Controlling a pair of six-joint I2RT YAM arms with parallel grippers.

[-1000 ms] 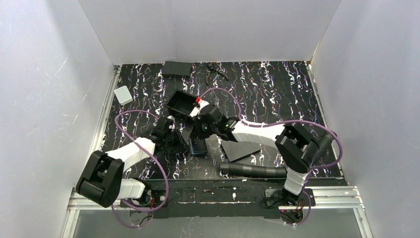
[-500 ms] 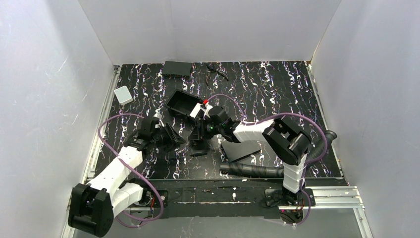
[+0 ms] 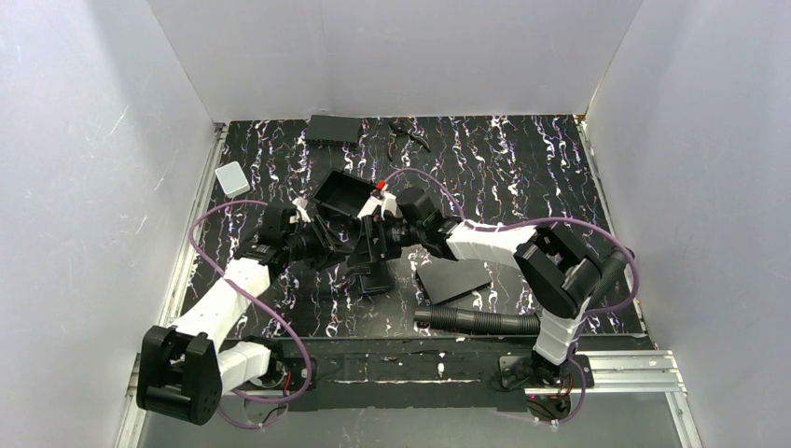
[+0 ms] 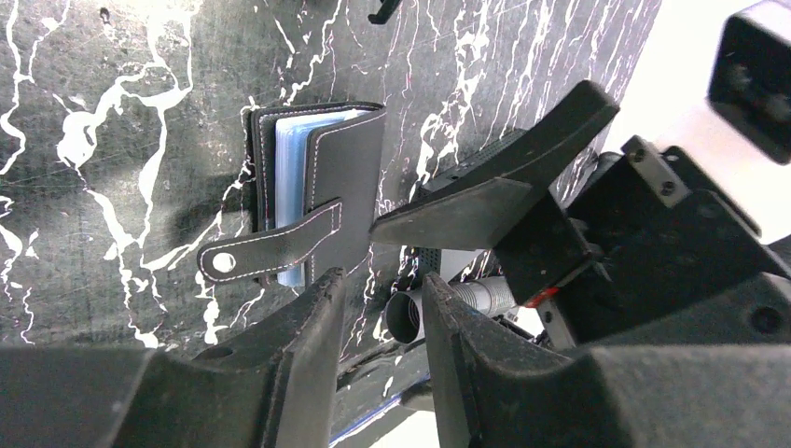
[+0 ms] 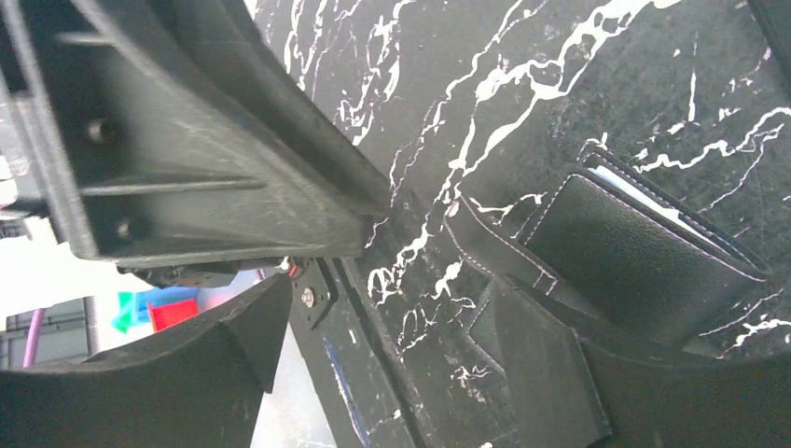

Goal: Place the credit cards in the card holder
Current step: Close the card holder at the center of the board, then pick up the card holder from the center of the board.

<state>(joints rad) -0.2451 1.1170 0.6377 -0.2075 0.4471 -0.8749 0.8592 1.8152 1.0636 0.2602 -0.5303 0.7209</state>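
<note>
The black leather card holder (image 4: pixel 328 191) lies on the table with its strap (image 4: pixel 270 250) undone. Pale-blue credit cards (image 4: pixel 287 157) show inside it. In the top view the holder (image 3: pixel 373 280) sits just in front of both grippers. My left gripper (image 4: pixel 382 294) hovers near its strap end, jaws a little apart with nothing between them. My right gripper (image 5: pixel 392 322) is open wide just above the holder (image 5: pixel 634 252), one fingertip (image 5: pixel 536 341) over its strap and nothing in its jaws. The two grippers (image 3: pixel 322 245) (image 3: pixel 375 245) face each other closely.
A flat black sheet (image 3: pixel 454 280) lies right of the holder. An open black box (image 3: pixel 340 194) stands just behind the grippers. A corrugated hose (image 3: pixel 476 322) runs along the near edge. A black case (image 3: pixel 333 128) and pliers (image 3: pixel 410 136) sit at the back, a white box (image 3: pixel 232 178) at the left.
Both grippers have opened, the right one widely. The left arm raised its gripper near the holder. The holder has stayed in place.
</note>
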